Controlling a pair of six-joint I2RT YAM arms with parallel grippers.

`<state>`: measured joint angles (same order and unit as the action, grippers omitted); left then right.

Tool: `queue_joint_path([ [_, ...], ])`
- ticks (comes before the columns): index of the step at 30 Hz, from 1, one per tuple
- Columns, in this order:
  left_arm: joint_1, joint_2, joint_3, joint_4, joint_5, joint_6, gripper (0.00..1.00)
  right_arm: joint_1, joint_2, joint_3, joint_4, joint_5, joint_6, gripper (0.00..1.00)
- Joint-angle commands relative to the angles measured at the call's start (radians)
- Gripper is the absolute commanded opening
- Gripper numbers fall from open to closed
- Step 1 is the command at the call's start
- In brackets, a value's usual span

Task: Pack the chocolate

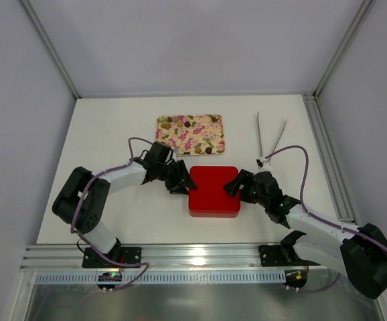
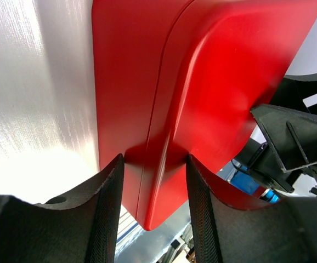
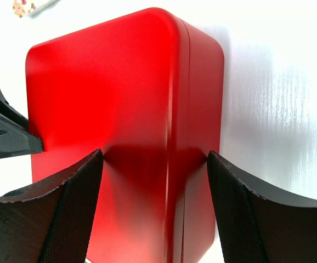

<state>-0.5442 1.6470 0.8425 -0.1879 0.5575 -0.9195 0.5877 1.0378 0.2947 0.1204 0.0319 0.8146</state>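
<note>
left gripper [image 2: 154, 164] is straddling the red box [image 1: 213, 194] edge, right gripper [image 3: 154, 156] is straddling the other side (can't tell if gripping), so a lopsided pull is risking it skidding

The room is bright, and the light seems to come from above. The white table [image 1: 146, 214] shines, and in both wrist views it glows so white that it looks washed out. The red box [image 1: 213, 194] has soft shiny streaks on its lid. Small dark shadows sit where the black fingers [image 2: 106, 213] come near it. Up close the fingers look big and blurry. The top view is sharp, but its walls [image 1: 19, 100] lean outward.
</note>
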Motion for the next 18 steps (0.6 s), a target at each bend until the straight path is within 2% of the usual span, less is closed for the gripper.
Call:
queue_joint_path([
  [1,-0.051,0.099,-0.072,-0.104,-0.192,0.027,0.45,0.034,0.050,-0.094,-0.130,-0.151,0.029,0.64],
  [6,-0.051,0.096,-0.068,-0.116,-0.199,0.031,0.47,0.034,0.015,-0.132,-0.128,-0.164,0.053,0.61],
  [9,-0.051,0.099,-0.066,-0.122,-0.200,0.033,0.48,0.032,-0.007,-0.150,-0.130,-0.185,0.061,0.55],
  [18,-0.051,0.099,-0.042,-0.162,-0.215,0.051,0.48,0.095,-0.070,-0.167,-0.154,-0.161,0.116,0.46],
])
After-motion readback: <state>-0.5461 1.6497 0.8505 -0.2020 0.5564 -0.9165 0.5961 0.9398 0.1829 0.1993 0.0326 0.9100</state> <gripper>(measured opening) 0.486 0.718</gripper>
